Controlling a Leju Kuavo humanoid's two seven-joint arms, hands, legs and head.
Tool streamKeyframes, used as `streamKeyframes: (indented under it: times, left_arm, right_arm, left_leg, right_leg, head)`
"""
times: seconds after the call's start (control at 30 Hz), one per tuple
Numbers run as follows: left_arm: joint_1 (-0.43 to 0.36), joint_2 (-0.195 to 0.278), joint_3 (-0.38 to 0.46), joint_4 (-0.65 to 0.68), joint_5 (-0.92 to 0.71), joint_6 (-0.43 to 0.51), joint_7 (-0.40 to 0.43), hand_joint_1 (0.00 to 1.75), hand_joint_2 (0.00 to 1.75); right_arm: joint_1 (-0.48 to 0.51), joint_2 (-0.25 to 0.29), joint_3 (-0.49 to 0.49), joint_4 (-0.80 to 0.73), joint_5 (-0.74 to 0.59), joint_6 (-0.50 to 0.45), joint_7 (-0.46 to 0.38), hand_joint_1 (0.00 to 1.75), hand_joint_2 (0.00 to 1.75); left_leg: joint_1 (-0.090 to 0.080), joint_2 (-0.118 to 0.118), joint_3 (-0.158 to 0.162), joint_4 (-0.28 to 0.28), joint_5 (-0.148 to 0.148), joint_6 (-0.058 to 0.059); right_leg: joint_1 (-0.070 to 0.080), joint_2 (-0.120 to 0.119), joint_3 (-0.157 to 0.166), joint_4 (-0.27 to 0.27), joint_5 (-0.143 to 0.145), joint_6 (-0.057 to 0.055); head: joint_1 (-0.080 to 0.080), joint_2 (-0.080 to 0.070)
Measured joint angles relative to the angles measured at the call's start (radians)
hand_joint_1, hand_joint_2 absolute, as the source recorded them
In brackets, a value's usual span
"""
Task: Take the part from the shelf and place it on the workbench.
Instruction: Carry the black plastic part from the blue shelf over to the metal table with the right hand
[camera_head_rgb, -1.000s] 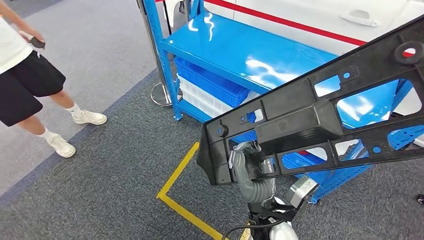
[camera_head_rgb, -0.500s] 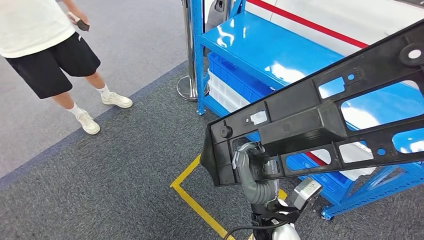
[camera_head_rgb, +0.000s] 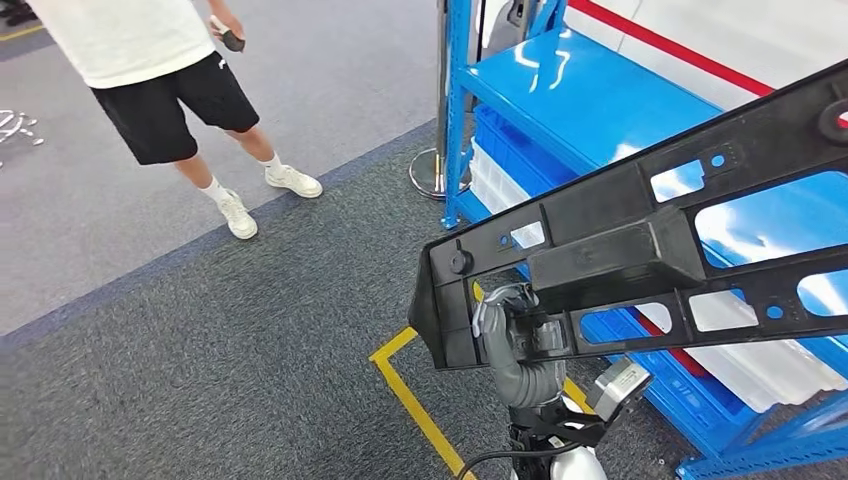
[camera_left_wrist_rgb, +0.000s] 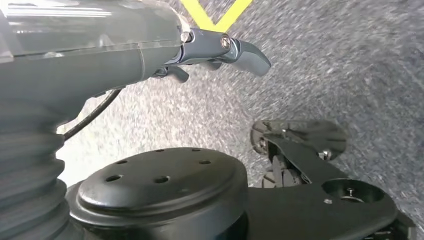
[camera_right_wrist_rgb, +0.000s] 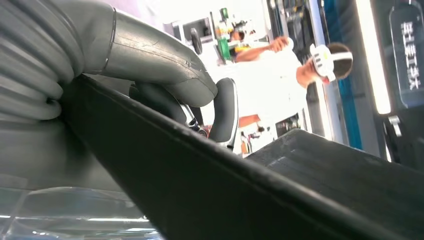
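Observation:
A long black plastic part (camera_head_rgb: 640, 250) with several cut-out windows slants across the right of the head view, held in the air in front of the blue shelf (camera_head_rgb: 590, 100). My right hand (camera_head_rgb: 507, 325) grips its lower left end from underneath. In the right wrist view the thick grey thumb (camera_right_wrist_rgb: 165, 75) lies over the part's dark edge (camera_right_wrist_rgb: 250, 200). My left hand (camera_left_wrist_rgb: 220, 50) hangs over the grey carpet with its fingers apart and nothing in it.
A person (camera_head_rgb: 160, 80) in a white shirt and black shorts stands at the upper left, holding a small dark object. Yellow floor tape (camera_head_rgb: 415, 405) forms a corner below the part. A post's round base (camera_head_rgb: 435, 170) stands by the shelf leg. Bins (camera_head_rgb: 500, 175) fill the lower shelf.
The whole picture has shifted: the camera has turned, so the shelf, the person and the tape now lie further right. The part stays in my right hand in the same pose.

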Motion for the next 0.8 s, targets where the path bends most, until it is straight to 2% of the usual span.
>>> streamKeyframes:
  times: [0.03,0.07,0.13,0.17,0.2,0.27,0.3,0.33,0.4,0.43,0.47,0.5,0.53,0.57,0.63,0.67,0.7,0.77,0.8]
  left_arm:
    - [0.001,0.001,0.000,0.000,0.003,0.001,0.001,0.00,1.75]
    - [0.003,0.002,0.001,0.000,0.008,0.002,0.000,0.00,1.75]
    - [0.007,0.006,0.002,0.000,0.015,0.009,-0.003,0.00,1.75]
    - [0.008,0.007,0.003,0.000,0.018,0.013,-0.005,0.00,1.75]
    - [0.009,0.009,0.004,0.000,0.019,0.017,-0.008,0.00,1.75]
    - [0.014,0.011,0.004,0.000,0.021,0.022,-0.012,0.00,1.75]
    - [0.016,0.012,0.005,0.000,0.022,0.026,-0.015,0.00,1.75]
    - [0.017,0.013,0.005,0.000,0.022,0.034,-0.019,0.00,1.75]
    - [0.015,0.013,0.005,0.000,0.018,0.051,-0.025,0.00,1.75]
    - [0.015,0.012,0.005,0.000,0.016,0.053,-0.028,0.00,1.75]
    - [0.016,0.012,0.005,0.000,0.015,0.047,-0.031,0.00,1.75]
    - [0.018,0.011,0.005,0.000,0.015,0.037,-0.034,0.00,1.75]
    - [0.020,0.011,0.005,0.000,0.015,0.023,-0.037,0.00,1.75]
    - [0.021,0.011,0.005,0.000,0.013,0.008,-0.040,0.00,1.75]
    - [0.019,0.011,0.005,0.000,0.010,-0.017,-0.046,0.00,1.75]
    - [0.018,0.011,0.005,0.000,0.009,-0.026,-0.049,0.00,1.75]
    - [0.017,0.011,0.005,0.000,0.008,-0.033,-0.051,0.00,1.75]
    - [0.017,0.011,0.005,0.000,0.008,-0.038,-0.055,0.00,1.75]
    - [0.018,0.011,0.005,0.000,0.008,-0.039,-0.055,0.00,1.75]
  right_arm:
    - [0.000,0.000,-0.002,0.001,0.000,0.001,0.000,1.75,1.75]
    - [-0.001,0.000,-0.004,0.002,0.001,0.002,0.000,1.75,1.75]
    - [-0.001,0.000,-0.007,0.003,0.002,0.002,-0.001,1.75,1.75]
    - [-0.001,0.000,-0.009,0.003,0.002,0.002,-0.001,1.75,1.75]
    - [-0.001,0.000,-0.010,0.003,0.002,0.002,-0.002,1.75,1.75]
    - [-0.001,0.000,-0.011,0.004,0.002,0.002,-0.002,1.75,1.75]
    - [-0.001,0.000,-0.011,0.005,0.002,0.002,-0.002,1.75,1.75]
    - [0.000,0.000,-0.012,0.005,0.002,0.001,-0.002,1.75,1.75]
    - [0.006,0.000,-0.017,0.005,0.002,0.001,-0.003,1.75,1.75]
    - [0.011,0.000,-0.020,0.007,0.002,0.001,-0.003,1.75,1.75]
    - [0.016,-0.001,-0.023,0.010,0.002,0.000,-0.004,1.75,1.75]
    - [0.020,-0.001,-0.026,0.012,0.002,-0.001,-0.006,1.75,1.75]
    - [0.022,-0.002,-0.028,0.015,0.003,-0.003,-0.011,1.75,1.75]
    - [0.024,-0.002,-0.029,0.016,0.005,-0.009,-0.016,1.75,1.75]
    - [0.028,-0.002,-0.032,0.016,0.011,-0.025,-0.024,1.75,1.75]
    - [0.032,-0.002,-0.033,0.014,0.013,-0.032,-0.025,1.75,1.75]
    - [0.036,-0.003,-0.035,0.013,0.015,-0.037,-0.025,1.75,1.75]
    - [0.042,-0.003,-0.036,0.010,0.017,-0.040,-0.024,1.75,1.75]
    - [0.044,-0.003,-0.037,0.009,0.018,-0.040,-0.024,1.75,1.75]
  left_leg:
    - [0.000,0.005,0.024,-0.031,0.020,0.001]
    - [-0.001,0.016,0.062,-0.092,0.050,0.005]
    - [-0.009,0.059,0.132,-0.221,0.085,0.016]
    - [-0.014,0.076,0.148,-0.258,0.089,0.024]
    - [-0.019,0.081,0.150,-0.272,0.085,0.030]
    - [-0.018,0.062,0.144,-0.279,0.093,0.044]
    - [-0.015,0.049,0.143,-0.283,0.098,0.049]
    - [-0.012,0.039,0.143,-0.288,0.103,0.056]
    - [-0.010,0.017,0.141,-0.291,0.109,0.065]
    - [-0.010,0.006,0.139,-0.290,0.110,0.067]
    - [-0.011,-0.006,0.137,-0.289,0.111,0.068]
    - [-0.011,-0.019,0.136,-0.288,0.111,0.068]
    - [-0.011,-0.032,0.136,-0.286,0.110,0.068]
    - [-0.011,-0.046,0.137,-0.284,0.110,0.067]
    - [-0.010,-0.070,0.135,-0.278,0.106,0.061]
    - [-0.008,-0.081,0.131,-0.275,0.106,0.057]
    - [-0.006,-0.091,0.126,-0.273,0.106,0.051]
    - [-0.002,-0.109,0.118,-0.275,0.109,0.038]
    - [-0.003,-0.107,0.116,-0.272,0.106,0.033]
  right_leg:
    - [0.001,-0.013,0.000,0.001,0.000,0.000]
    - [0.002,-0.023,0.000,0.002,-0.001,0.001]
    - [0.006,-0.042,-0.002,0.004,-0.001,0.005]
    - [0.009,-0.052,-0.003,0.005,-0.001,0.008]
    - [0.011,-0.063,-0.005,0.004,0.000,0.012]
    - [0.013,-0.078,-0.005,0.004,0.000,0.022]
    - [0.011,-0.065,-0.007,0.011,-0.007,0.028]
    - [0.009,-0.040,-0.015,0.033,-0.025,0.033]
    - [0.004,0.017,-0.063,0.136,-0.084,0.039]
    - [0.004,0.030,-0.095,0.201,-0.113,0.040]
    - [0.003,0.035,-0.123,0.255,-0.130,0.041]
    - [0.003,0.037,-0.138,0.280,-0.128,0.041]
    - [0.002,0.039,-0.135,0.267,-0.105,0.040]
    - [0.001,0.044,-0.116,0.220,-0.066,0.038]
    - [-0.001,0.081,-0.060,0.088,0.005,0.031]
    - [-0.001,0.099,-0.041,0.042,0.020,0.029]
    - [-0.001,0.111,-0.032,0.019,0.022,0.026]
    - [-0.001,0.102,-0.028,0.005,0.017,0.022]
    - [-0.003,0.091,-0.023,-0.002,0.019,0.019]
  head:
    - [0.000,0.000]
    - [0.000,0.000]
    - [0.000,0.000]
    - [0.001,0.000]
    - [0.001,0.000]
    - [0.002,0.000]
    - [0.002,0.000]
    - [0.002,0.000]
    - [0.003,0.000]
    - [0.003,0.000]
    - [0.003,0.000]
    - [0.003,0.000]
    - [0.003,0.000]
    - [0.003,0.000]
    - [0.003,0.000]
    - [0.003,0.000]
    - [0.003,0.000]
    - [0.005,0.000]
    - [0.005,0.000]
